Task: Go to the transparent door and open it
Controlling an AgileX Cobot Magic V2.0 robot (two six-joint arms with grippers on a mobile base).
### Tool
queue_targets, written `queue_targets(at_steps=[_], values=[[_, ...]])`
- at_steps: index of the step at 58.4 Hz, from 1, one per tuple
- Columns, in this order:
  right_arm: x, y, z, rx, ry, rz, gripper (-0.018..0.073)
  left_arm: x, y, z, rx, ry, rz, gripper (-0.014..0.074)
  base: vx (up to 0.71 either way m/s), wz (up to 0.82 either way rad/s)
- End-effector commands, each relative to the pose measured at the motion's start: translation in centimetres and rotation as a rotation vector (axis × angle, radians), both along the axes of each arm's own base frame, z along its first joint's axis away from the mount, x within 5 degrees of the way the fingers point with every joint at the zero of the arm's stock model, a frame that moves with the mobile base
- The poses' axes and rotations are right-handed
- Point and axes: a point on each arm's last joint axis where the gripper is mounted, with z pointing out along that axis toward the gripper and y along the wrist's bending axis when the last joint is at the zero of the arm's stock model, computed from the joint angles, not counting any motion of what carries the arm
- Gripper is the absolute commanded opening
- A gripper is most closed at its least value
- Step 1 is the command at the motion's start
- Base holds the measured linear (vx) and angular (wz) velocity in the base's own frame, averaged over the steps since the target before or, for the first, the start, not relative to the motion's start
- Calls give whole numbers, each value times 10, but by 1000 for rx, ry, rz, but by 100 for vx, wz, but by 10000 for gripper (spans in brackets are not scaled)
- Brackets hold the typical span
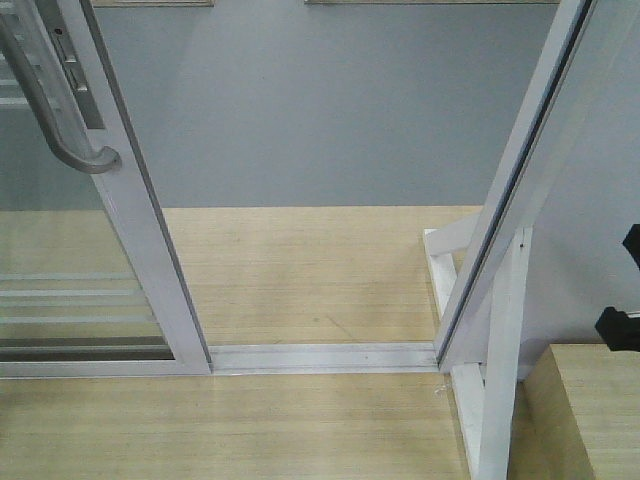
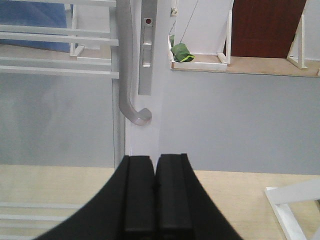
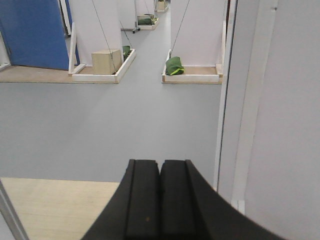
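Standing open, transparent door (image 1: 120, 230); door-frame post (image 1: 520, 190) right.

One transparent door (image 1: 90, 290) stands left of the open gap, carrying one curved grey handle (image 1: 55, 110). One white frame post (image 1: 530, 170) stands right of that door. Beyond the door, green bags (image 3: 174, 66) and wooden boxes (image 3: 106, 61).

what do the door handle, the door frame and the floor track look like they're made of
The curved pull handle: likely brushed metal, matte grey with a soft sheen. The transparent door has a glossy white frame, probably painted metal judging by its thin, sharp profiles, around clear glass you can see the floor through. The floor track: pale ribbed strip, probably aluminium, though painted plastic can't be ruled out.
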Motion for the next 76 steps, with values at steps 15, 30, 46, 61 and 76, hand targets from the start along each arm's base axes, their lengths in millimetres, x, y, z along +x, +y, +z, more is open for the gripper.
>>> queue_targets(at_steps=[15, 30, 46, 61, 76], values=[[-3, 25, 12, 289, 16, 223, -3, 1, -1, 17, -8, -108, -10, 1, 0, 0], [3, 6, 16, -182, -136, 78, -3, 1, -1, 17, -8, -108, -10, 3, 0, 0], [4, -3, 16, -174, -124, -28, -3, 1, -1, 17, -8, -108, -10, 3, 0, 0], [4, -3, 16, -170, -124, -25, -3, -14, 0, 24, -11, -203, -10, 3, 0, 0], [4, -3, 16, -170, -124, -25, -3, -29, -1, 5, -54, -319, -19, 3, 0, 0]])
